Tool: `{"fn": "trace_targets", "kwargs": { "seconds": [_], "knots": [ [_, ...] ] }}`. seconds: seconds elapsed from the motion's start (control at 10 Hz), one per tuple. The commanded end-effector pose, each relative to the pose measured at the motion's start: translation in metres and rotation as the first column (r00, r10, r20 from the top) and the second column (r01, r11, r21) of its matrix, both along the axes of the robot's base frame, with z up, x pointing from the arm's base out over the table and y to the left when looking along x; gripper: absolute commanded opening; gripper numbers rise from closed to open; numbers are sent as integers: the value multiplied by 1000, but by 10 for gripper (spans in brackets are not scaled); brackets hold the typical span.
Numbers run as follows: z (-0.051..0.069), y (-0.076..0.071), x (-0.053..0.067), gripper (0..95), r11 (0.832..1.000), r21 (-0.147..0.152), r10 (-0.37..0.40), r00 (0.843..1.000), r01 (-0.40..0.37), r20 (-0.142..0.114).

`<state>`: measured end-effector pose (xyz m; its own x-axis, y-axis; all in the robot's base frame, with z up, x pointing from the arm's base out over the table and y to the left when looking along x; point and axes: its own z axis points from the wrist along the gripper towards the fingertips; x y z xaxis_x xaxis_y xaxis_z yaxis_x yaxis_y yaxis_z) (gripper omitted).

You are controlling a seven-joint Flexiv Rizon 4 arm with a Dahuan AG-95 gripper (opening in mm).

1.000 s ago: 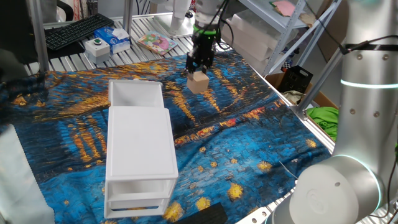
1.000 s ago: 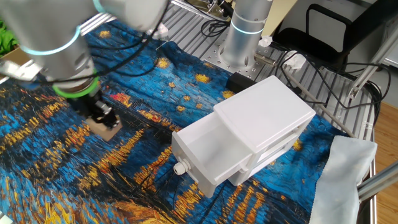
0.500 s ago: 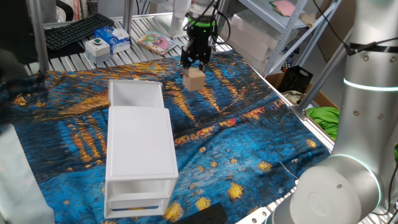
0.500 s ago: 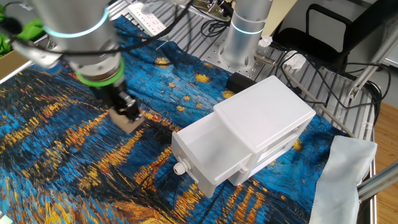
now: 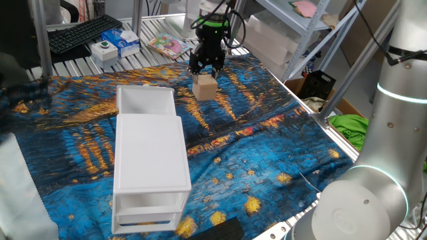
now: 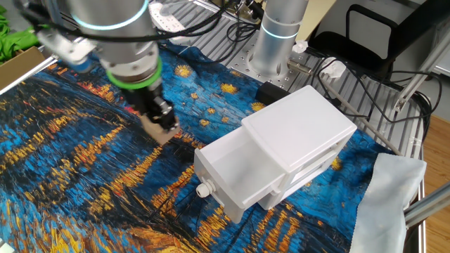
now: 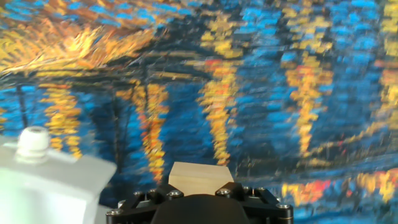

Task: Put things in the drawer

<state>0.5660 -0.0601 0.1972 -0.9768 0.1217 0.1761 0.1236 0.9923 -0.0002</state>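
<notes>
My pincer (image 5: 205, 75) points straight down and pinches the wooden cube (image 5: 205, 87) between its fingers, clear of the blue-and-orange cloth (image 5: 267, 140) that covers the surface. In one fixed view the cube sits at upper centre, to the right of the drawer (image 5: 145, 103), which stands pulled out of the white cabinet (image 5: 148, 163). In the other fixed view the cube (image 6: 160, 133) hangs left of the drawer front. In the hand view the drawer knob (image 7: 32, 144) appears at lower left, the cube (image 7: 199, 177) at bottom centre.
</notes>
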Motion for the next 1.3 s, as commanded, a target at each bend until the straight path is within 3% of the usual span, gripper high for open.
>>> {"fn": "trace_targets", "kwargs": {
  "seconds": [0.1,0.3,1.0,1.3],
  "knots": [
    [3,6,-8,0,1000,1,-1,1000,1,19],
    [7,14,-21,0,1000,2,-9,999,9,37],
    [7,13,-20,0,1000,2,-10,999,10,34],
    [7,13,-20,0,1000,7,19,999,-19,45]
  ]
}}
